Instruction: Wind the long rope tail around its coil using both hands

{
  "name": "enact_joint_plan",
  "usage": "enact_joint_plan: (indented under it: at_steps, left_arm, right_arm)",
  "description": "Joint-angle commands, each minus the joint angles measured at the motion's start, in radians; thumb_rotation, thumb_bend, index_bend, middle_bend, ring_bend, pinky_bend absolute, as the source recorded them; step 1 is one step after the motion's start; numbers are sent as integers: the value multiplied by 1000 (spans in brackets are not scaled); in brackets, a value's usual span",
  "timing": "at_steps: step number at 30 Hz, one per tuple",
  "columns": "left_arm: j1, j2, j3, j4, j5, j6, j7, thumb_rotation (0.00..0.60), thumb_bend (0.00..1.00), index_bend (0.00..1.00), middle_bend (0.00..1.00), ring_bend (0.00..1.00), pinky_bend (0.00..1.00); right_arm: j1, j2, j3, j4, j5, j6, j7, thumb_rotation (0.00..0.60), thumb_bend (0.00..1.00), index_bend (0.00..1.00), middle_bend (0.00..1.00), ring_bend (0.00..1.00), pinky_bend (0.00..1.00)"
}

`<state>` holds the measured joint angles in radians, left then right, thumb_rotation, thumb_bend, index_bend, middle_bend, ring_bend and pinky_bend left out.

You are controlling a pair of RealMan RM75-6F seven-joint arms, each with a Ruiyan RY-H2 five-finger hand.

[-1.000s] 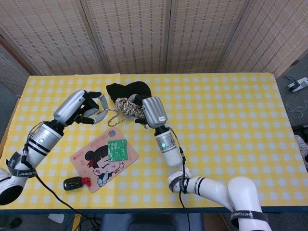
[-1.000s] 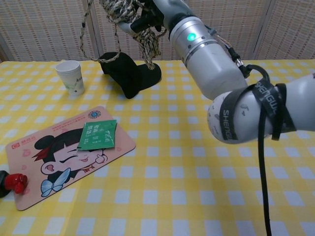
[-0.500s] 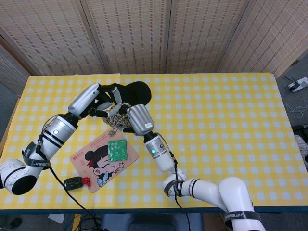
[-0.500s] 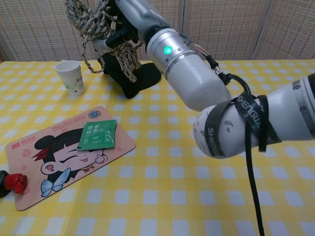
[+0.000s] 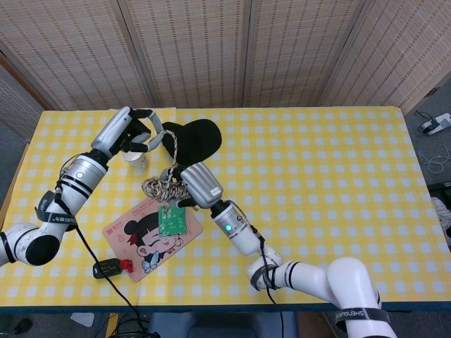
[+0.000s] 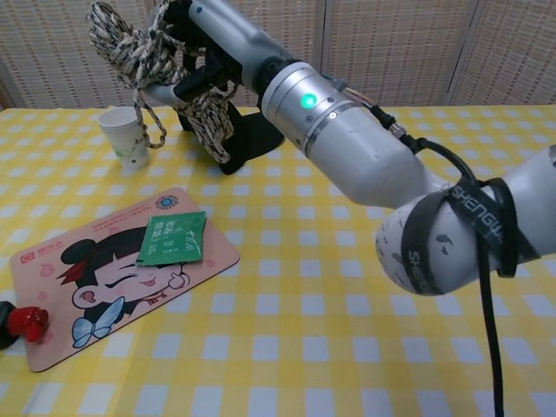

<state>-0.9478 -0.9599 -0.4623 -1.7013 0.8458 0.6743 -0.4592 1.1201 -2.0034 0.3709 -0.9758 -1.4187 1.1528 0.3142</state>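
The speckled rope coil (image 5: 161, 188) hangs above the table, gripped by my right hand (image 5: 194, 184). In the chest view the coil (image 6: 130, 42) is high at the top left, with the right hand (image 6: 207, 48) around it and a rope loop (image 6: 211, 117) dangling below. The long tail (image 5: 169, 151) runs from the coil up to my left hand (image 5: 137, 132), which pinches its end above the paper cup (image 5: 136, 161). The chest view does not show the left hand.
A black cap (image 5: 195, 136) lies behind the coil. A cartoon card mat (image 5: 141, 236) carries a green packet (image 5: 171, 220), with a black and red gadget (image 5: 109, 267) near the front edge. The cup (image 6: 124, 135) stands left of the cap (image 6: 243, 139).
My left hand has moved a little toward the far side of the table, pulling the tail taut away from the coil. My right hand has carried the coil nearer and to the left.
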Motion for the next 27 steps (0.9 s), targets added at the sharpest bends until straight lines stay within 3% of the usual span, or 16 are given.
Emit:
enact_joint_plan:
  at_steps: [1,11,27]
  left_arm:
    - [-11,-15,19,36,-47,-8,30,600,446,736,1000,1000,1000]
    - [-6,-38,73,141,-170,-21,100,600,447,736,1000,1000,1000]
    - [38,-81,176,243,-209,-25,221,600,446,734,1000,1000,1000]
  right_arm:
    - [-11,18,-27,-12,-42,24,71,600,1000,862,679,590,764]
    - [-68,61,-77,-37,-102,97,206,600,998,867,689,595,764]
    - [-162,142,-59,-110,-91,192,293,600,996,868,697,606,764]
